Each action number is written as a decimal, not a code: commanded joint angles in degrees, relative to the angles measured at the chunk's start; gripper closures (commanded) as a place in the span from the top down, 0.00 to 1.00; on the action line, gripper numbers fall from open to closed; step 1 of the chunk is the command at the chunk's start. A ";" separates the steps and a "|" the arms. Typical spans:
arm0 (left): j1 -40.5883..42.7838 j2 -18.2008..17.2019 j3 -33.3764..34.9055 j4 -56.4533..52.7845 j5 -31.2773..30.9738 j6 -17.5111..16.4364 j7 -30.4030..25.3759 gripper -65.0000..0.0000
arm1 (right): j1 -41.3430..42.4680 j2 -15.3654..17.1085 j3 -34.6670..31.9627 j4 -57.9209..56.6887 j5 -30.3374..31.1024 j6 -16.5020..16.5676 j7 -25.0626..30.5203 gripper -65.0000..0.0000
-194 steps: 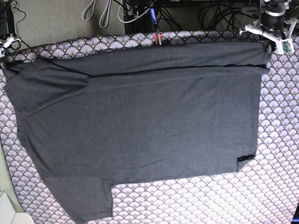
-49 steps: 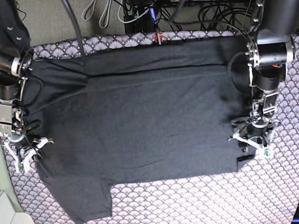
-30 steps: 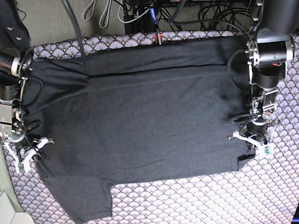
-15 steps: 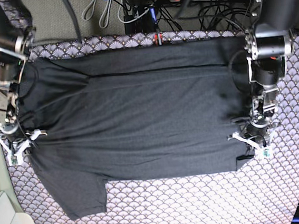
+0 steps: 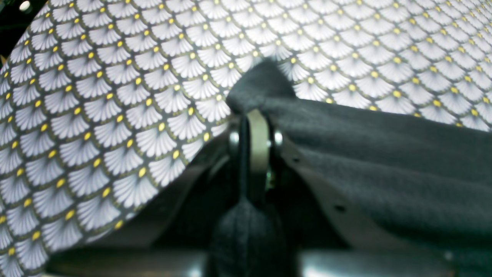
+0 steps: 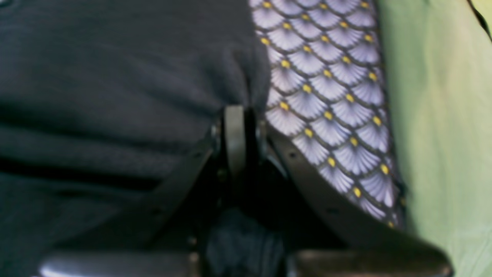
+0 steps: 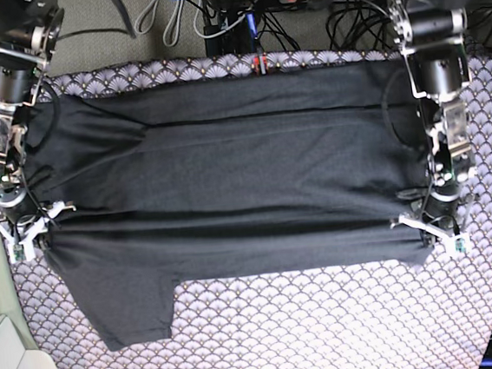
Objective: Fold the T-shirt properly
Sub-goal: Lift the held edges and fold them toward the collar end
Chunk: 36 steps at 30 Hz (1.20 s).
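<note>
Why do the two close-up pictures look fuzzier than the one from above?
In the left wrist view, the left claw and the pinched T-shirt are soft and blurry, while the tablecloth farther off is sharper. The right wrist view is blurry all over, right claw included. The base view is crisp and evenly lit.

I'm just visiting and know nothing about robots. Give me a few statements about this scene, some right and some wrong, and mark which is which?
1. Both end effectors are clamped on the T-shirt. True: the left end effector and the right end effector each pinch a side edge.
2. The shirt is bright red. False: it is dark charcoal grey.
3. The tablecloth has a fan pattern. True.
4. The shirt lies in a crumpled ball. False: it is spread wide between the arms.
5. A sleeve sticks out at the near edge. True.
</note>
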 commanded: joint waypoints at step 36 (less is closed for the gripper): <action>22.75 0.81 -8.97 35.71 -0.32 0.03 9.63 0.01 | -18.58 1.38 6.53 16.66 9.63 4.97 0.33 0.00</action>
